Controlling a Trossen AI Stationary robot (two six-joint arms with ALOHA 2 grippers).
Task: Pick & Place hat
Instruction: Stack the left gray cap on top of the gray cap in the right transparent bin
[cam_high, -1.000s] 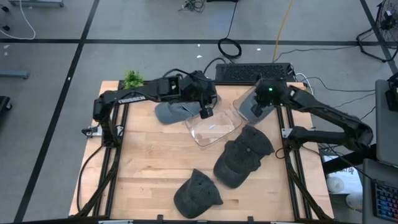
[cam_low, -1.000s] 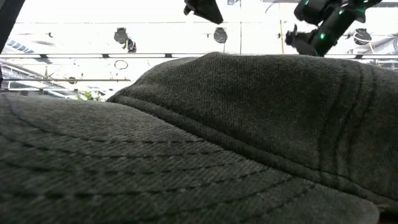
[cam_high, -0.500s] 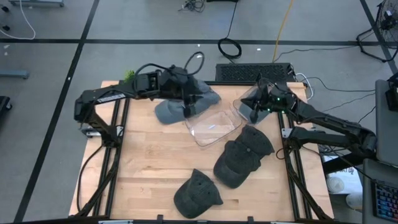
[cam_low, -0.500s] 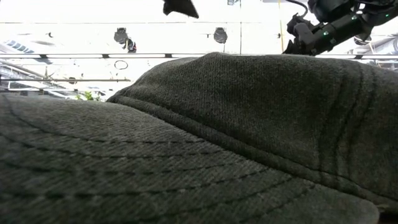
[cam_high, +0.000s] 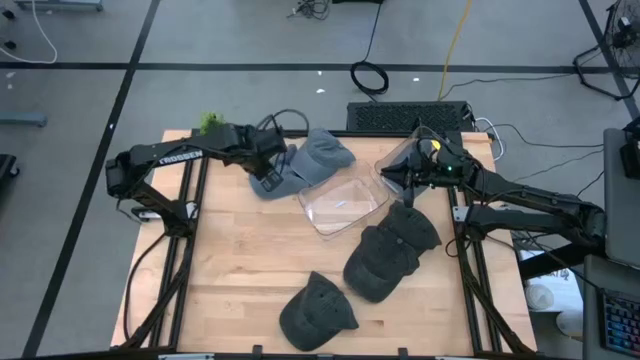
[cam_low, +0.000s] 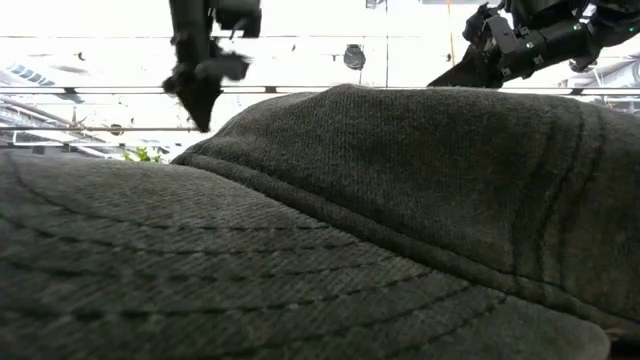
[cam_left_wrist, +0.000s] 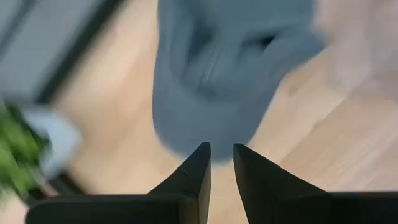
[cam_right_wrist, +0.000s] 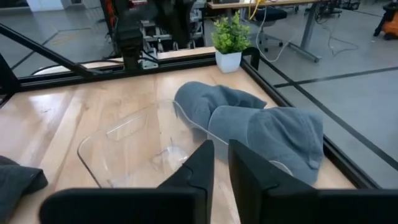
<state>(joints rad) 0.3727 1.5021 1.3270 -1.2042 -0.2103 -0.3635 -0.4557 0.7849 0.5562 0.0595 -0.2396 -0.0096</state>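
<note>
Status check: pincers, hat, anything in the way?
Left pincer nearly closed, empty, at blue hats. Right pincer narrow, empty, over clear tray. Dark hats nearby.

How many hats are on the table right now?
5, possibly more hidden. Two blue-grey hats lie at the far edge beside the clear tray. Two dark hats overlap at right: and. Another dark hat sits at the near edge.

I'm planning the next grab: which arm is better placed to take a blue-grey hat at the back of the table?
Probably the left. The left hand hangs right at the blue-grey hats, nearly closed and holding nothing. The right hand sits beyond the clear tray, farther from those hats.
</note>
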